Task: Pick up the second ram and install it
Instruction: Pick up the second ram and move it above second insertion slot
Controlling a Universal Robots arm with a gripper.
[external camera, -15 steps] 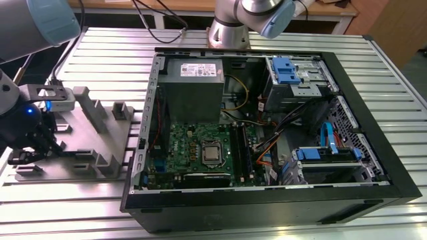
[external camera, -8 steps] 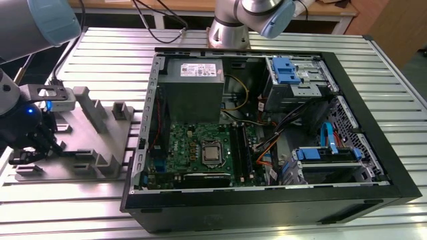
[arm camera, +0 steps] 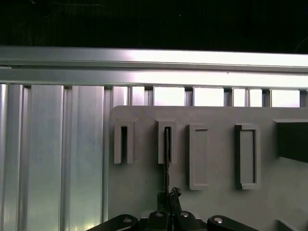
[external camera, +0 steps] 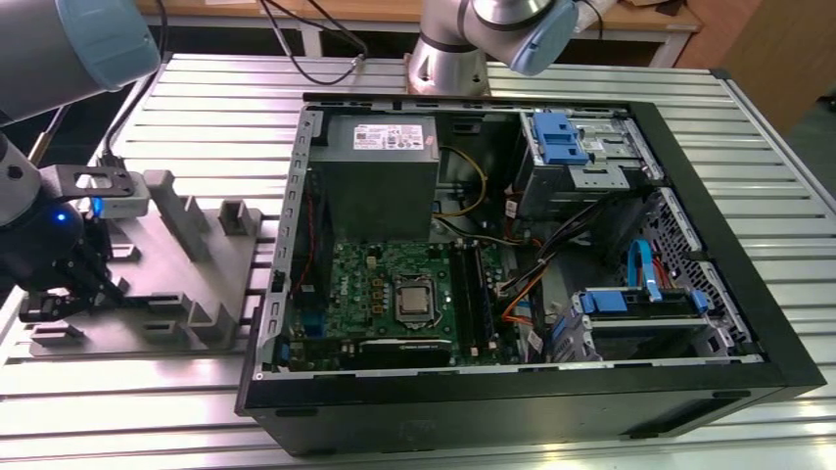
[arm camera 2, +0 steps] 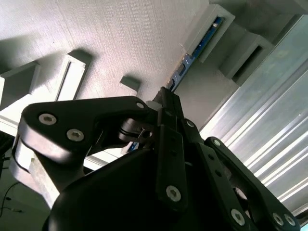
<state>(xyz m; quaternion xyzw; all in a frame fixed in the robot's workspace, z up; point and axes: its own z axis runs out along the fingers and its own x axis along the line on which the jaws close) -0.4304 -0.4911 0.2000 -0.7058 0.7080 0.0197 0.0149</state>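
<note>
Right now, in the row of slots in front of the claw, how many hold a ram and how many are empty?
Slot holding the ram: 1
Empty narrow slot: 1
Empty wide slots: 2
Total: 4 slots

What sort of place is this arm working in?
Probably a robotics lab's PC-assembly cell: an aluminium-slat table, an open computer case, and a grey fixture plate where the gripper grips the second ram.

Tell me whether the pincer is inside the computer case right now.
No, in the exterior view the pincer hangs over the grey holder, outside the computer case.
</note>
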